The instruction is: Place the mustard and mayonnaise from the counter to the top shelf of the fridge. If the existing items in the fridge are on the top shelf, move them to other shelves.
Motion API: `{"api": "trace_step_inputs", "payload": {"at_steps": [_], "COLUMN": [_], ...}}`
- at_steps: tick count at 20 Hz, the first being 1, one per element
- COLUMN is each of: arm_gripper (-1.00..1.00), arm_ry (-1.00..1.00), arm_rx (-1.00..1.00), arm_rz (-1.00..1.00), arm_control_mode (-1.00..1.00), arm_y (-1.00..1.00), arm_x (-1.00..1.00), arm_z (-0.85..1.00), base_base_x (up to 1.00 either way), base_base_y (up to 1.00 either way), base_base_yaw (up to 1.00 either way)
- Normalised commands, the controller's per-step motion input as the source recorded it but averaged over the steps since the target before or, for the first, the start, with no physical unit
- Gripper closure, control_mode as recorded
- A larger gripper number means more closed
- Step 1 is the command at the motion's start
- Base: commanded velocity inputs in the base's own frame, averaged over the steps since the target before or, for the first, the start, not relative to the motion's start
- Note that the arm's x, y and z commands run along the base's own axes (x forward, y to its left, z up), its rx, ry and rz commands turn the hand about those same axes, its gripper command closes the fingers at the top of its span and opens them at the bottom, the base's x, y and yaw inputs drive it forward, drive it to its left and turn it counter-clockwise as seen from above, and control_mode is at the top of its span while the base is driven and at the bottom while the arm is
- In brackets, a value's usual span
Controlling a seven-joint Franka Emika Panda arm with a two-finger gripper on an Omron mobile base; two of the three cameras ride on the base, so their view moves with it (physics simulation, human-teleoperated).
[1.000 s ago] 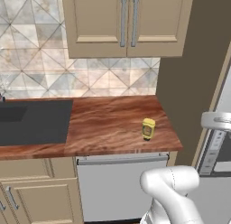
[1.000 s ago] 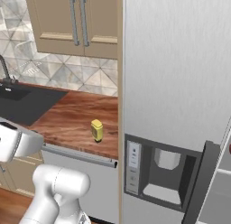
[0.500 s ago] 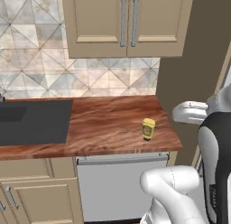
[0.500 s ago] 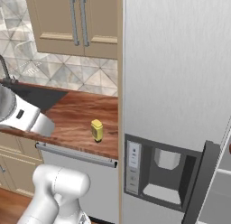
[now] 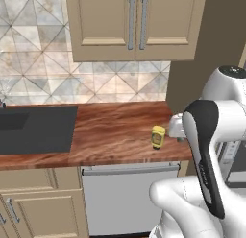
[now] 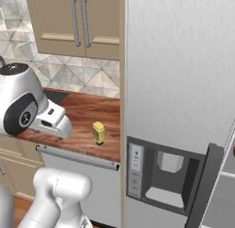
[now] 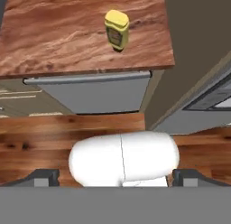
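The mustard (image 5: 158, 136) (image 6: 98, 132) (image 7: 117, 30), a small yellow squeeze bottle, stands upright near the right front corner of the reddish-brown counter (image 5: 115, 131) (image 6: 78, 114) (image 7: 54, 33). My gripper (image 7: 115, 178) is open, its two dark tips far apart with nothing between them. It hangs in front of the counter, over the floor and above counter height, well short of the bottle. The silver fridge (image 6: 183, 84) stands right of the counter, its dispenser door closed. The mayonnaise and the top shelf are out of view; of the existing items, only a red one just shows at the right edge of the right base view.
A black sink (image 5: 33, 129) is set into the counter's left part. A grey dishwasher front (image 5: 129, 194) (image 7: 90, 94) sits under the counter. Wall cabinets (image 5: 134, 26) hang above. A dark door edge (image 6: 202, 185) stands at the fridge's right. My arm's elbow (image 5: 206, 150) rises close to the counter's right end.
The arm has swung up into both base views, and the hand has moved in toward the counter's front edge. The mustard has not moved.
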Motion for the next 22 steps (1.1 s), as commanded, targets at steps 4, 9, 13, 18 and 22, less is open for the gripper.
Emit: {"api": "trace_step_inputs", "payload": {"at_steps": [4,9,13,18,22], "arm_gripper": [-1.0,-1.0,-1.0,-1.0,-1.0], "arm_ry": [0.14,0.07,0.07,0.05,0.0], "arm_rx": [-0.1,-0.11,-0.04,-0.01,0.0], "arm_rz": [0.13,0.08,0.12,0.1,0.13], "arm_control_mode": [-1.0,-1.0,-1.0,-1.0,-1.0], "arm_y": [0.0,0.0,-0.08,-0.02,-0.16], "arm_x": [0.73,0.55,0.39,0.51,0.23], "arm_z": [-0.39,-0.1,-0.12,-0.19,-0.32], "base_base_x": [0.0,0.0,0.0,0.0,0.0], "base_base_y": [0.0,0.0,0.0,0.0,0.0], "base_base_yaw": [0.0,0.0,0.0,0.0,0.0]}}
